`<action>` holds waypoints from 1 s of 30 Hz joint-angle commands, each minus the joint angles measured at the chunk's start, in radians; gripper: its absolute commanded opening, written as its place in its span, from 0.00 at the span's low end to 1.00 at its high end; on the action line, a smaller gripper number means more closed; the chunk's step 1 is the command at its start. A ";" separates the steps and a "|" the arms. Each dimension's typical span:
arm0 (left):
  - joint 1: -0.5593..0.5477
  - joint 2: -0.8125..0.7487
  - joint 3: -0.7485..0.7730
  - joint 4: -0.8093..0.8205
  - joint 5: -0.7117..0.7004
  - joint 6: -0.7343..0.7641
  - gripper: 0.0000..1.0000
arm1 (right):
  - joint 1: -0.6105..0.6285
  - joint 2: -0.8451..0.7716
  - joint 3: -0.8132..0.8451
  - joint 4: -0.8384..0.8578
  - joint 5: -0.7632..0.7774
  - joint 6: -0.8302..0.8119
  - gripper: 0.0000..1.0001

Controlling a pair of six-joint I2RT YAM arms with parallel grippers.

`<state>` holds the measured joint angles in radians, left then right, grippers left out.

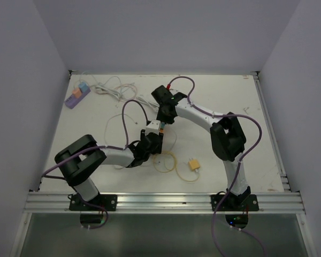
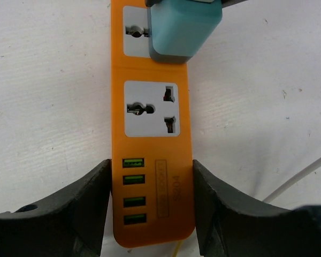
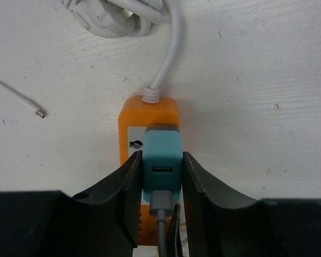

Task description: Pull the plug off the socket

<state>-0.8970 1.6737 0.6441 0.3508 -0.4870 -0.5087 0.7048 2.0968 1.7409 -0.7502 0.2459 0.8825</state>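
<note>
Near the middle of the surface (image 3: 257, 80), the orange power strip (image 2: 150, 68) lies flat between the two arms. Its long axis runs from the left claw (image 2: 151, 174) toward the right claw (image 3: 161, 160).

Location of task item: the teal plug (image 3: 161, 140) is seated in the socket at the end of the strip where the white lead (image 3: 170, 48) enters. It stands up off the strip's face. A grey cable (image 3: 160, 227) leaves the plug's top port.

Right claw: clamped on the plug, one finger flat on each side face.

Left claw: at the opposite end, by the USB ports, with its fingers lying against both long edges of the strip. It appears to be gripping the strip there. One vacant socket (image 2: 151, 108) separates it from the plug.

Governing relation: the plug's pins run square to the strip's face, so the withdrawal line is judged to be straight up from the surface, not along the strip. The right arm is already on the plug. The left is placed to hold the strip down against that lift.

Risk noted: any sideways pull could bind the pins or drag the strip.
</note>
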 commanded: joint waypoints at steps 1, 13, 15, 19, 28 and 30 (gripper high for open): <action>0.001 0.034 0.026 0.014 -0.015 -0.040 0.28 | 0.007 0.043 0.017 -0.028 -0.005 0.012 0.00; 0.003 0.112 0.086 -0.053 0.050 -0.065 0.00 | 0.007 0.000 0.045 -0.040 -0.014 0.013 0.00; 0.004 0.133 0.100 -0.067 0.070 -0.073 0.00 | 0.005 -0.023 0.046 -0.040 -0.014 0.016 0.00; 0.009 0.150 0.115 -0.093 0.080 -0.090 0.00 | 0.005 -0.069 0.040 -0.031 0.004 0.024 0.00; 0.060 0.172 0.104 -0.098 0.139 -0.129 0.00 | -0.024 -0.176 -0.023 0.038 -0.014 0.049 0.00; 0.060 0.178 0.115 -0.108 0.140 -0.131 0.00 | -0.033 -0.193 -0.043 0.048 -0.020 0.053 0.00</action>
<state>-0.8597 1.7763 0.7673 0.3454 -0.4145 -0.5419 0.6739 2.0258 1.7073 -0.7258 0.2977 0.8822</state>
